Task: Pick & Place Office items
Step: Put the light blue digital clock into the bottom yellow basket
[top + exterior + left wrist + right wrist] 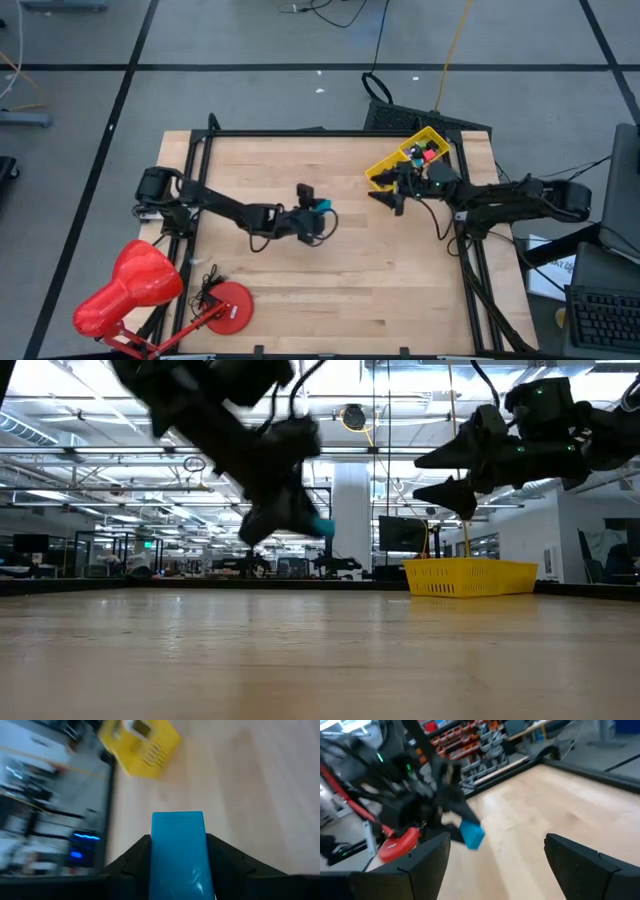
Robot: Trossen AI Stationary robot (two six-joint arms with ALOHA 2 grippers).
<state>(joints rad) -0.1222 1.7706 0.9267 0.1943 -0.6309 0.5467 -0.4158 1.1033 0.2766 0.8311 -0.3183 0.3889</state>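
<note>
**Left gripper carries a blue block above mid-table**

Nearest to the front edge, the red desk lamp [135, 290] sits at the table's [330, 290] left corner. Further in, at mid-table, the left gripper [320, 212] hangs above the wood, its fingers clamped on a blue block [178, 852] that stands up between them. Beyond that, on the right side, the right gripper [388, 195] hovers in the air with fingers spread wide and nothing between them. At the far right corner sits the yellow tray [410, 155], with small red, green and black pieces [425, 153] inside it.
</note>
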